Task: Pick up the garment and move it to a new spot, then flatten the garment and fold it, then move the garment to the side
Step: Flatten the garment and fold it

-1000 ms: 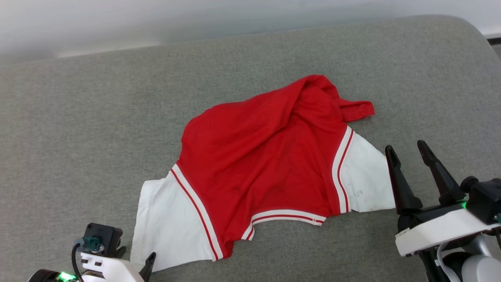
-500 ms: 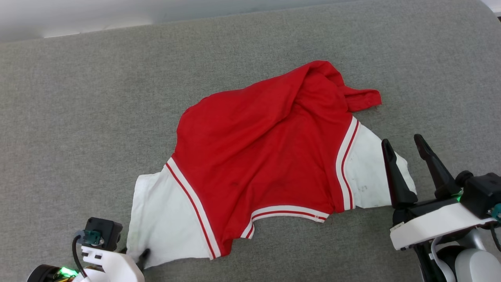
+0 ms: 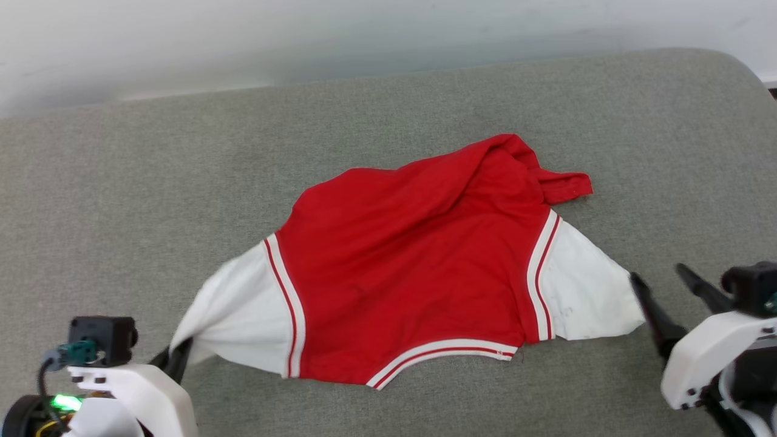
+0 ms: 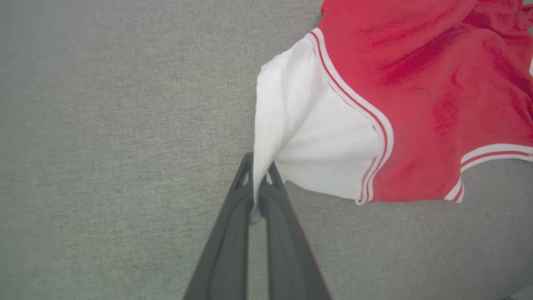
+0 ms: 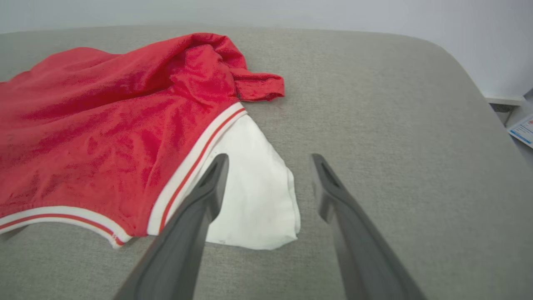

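Observation:
The garment (image 3: 413, 267), a red jersey T-shirt with white sleeves and striped trim, lies rumpled on the grey cushion, plain red face up. At the lower left my left gripper (image 3: 179, 358) is shut on the edge of the white left sleeve (image 4: 300, 137), which is pulled up off the cushion toward it; the left wrist view shows the cloth pinched between the dark fingers (image 4: 233, 233). My right gripper (image 3: 668, 291) stands open by the white right sleeve (image 5: 254, 200), its left finger (image 5: 200, 208) over the sleeve's edge and its right finger over bare cushion.
The grey cushion (image 3: 121, 182) stretches wide on every side of the shirt, with a pale wall (image 3: 303, 36) behind it. Its rounded right corner (image 5: 458, 83) drops off to a floor with paper on it.
My left gripper has closed on the white left sleeve and drawn it left and up. The right gripper sits lower in the picture, still open. The head camera has shifted.

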Controlling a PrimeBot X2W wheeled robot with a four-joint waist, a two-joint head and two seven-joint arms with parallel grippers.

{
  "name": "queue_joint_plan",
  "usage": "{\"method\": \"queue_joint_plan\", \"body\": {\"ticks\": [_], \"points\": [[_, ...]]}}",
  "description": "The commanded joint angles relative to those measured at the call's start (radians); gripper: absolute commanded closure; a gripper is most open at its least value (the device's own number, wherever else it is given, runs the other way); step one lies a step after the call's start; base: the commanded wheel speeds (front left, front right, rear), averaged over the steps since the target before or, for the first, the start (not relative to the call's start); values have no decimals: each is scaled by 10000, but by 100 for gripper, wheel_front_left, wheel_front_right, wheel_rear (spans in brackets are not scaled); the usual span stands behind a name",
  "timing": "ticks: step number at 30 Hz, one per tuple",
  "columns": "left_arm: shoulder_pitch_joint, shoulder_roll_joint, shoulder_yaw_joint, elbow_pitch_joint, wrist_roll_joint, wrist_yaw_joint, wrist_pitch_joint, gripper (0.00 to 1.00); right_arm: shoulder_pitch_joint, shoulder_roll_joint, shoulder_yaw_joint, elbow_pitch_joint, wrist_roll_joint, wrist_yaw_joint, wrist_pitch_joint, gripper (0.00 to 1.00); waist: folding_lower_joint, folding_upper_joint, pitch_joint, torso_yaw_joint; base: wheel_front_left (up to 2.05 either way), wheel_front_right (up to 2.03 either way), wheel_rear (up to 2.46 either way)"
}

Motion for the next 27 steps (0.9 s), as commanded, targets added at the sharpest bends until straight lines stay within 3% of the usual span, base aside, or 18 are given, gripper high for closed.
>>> {"method": "queue_joint_plan", "body": {"ticks": [1,6,10,21,27], "points": [[146,117,227,-457,-2,111,-41,100,97,-120,-339,-180,93,-9,698,0,0,0,-114,134,0,0,0],[355,334,535,-1797,41,290,189,100,177,-185,-1007,-325,-127,-5,2949,0,0,0,52,351,0,0,0],[261,416,315,-2527,-19,156,321,100,-18,-175,-1171,-269,-182,-7,4401,0,0,0,390,584,0,0,0],[-265,333,-133,-2743,-163,-147,270,100,-597,125,-1166,863,-427,-5,5540,0,0,0,976,1217,0,0,0],[-382,200,-443,-2556,-384,-392,129,100,-728,138,-906,1645,-581,-5,5399,0,0,0,1212,1475,0,0,0]]}}
